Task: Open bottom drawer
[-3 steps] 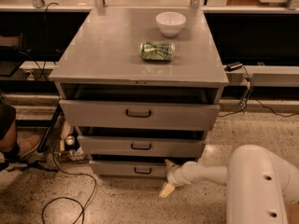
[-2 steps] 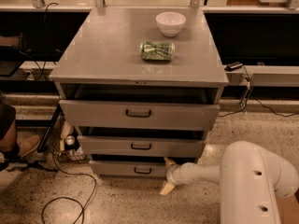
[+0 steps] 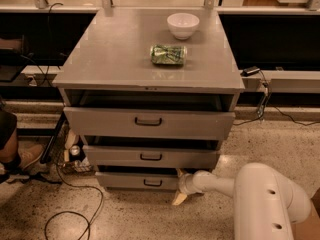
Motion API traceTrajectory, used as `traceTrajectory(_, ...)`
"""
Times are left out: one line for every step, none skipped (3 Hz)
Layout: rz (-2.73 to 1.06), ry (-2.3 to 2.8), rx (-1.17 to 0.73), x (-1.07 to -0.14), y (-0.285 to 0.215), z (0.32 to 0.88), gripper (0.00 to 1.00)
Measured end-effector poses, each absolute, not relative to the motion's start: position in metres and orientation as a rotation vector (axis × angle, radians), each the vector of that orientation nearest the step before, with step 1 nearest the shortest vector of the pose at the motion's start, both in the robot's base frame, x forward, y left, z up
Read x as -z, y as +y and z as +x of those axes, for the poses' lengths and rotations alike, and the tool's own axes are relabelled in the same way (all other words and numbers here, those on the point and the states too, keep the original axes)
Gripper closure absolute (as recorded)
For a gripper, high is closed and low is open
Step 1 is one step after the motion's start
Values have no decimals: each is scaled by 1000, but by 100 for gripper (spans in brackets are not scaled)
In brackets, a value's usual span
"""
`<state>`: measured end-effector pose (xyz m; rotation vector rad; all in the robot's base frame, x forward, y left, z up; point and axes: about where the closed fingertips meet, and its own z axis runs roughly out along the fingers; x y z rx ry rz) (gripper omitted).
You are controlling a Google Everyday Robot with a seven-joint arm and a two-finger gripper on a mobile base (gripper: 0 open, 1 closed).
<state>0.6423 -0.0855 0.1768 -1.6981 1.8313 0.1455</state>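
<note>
Your claw [image 3: 179, 186], seemingly spread, sits at the bottom drawer [image 3: 125, 180] front's end; reach the handle [image 3: 152, 182] just beyond it, clench, pull straight.

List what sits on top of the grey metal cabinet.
A white round bowl and a green can on its side sit on the cabinet's top. The drawers' insides are hidden. The pale gripper is down by the short grey bottom drawer's right end.
</note>
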Motion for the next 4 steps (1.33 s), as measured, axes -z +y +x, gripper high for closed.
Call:
traceTrajectory(-1698,1837,-203,-159,-89,658,19)
traceTrajectory(-1695,1839,-206,-162,-93,662,42)
traceTrajectory(-1695,1839,-206,-162,-93,662,66)
traceTrajectory(-1695,1839,-206,-164,-93,662,89)
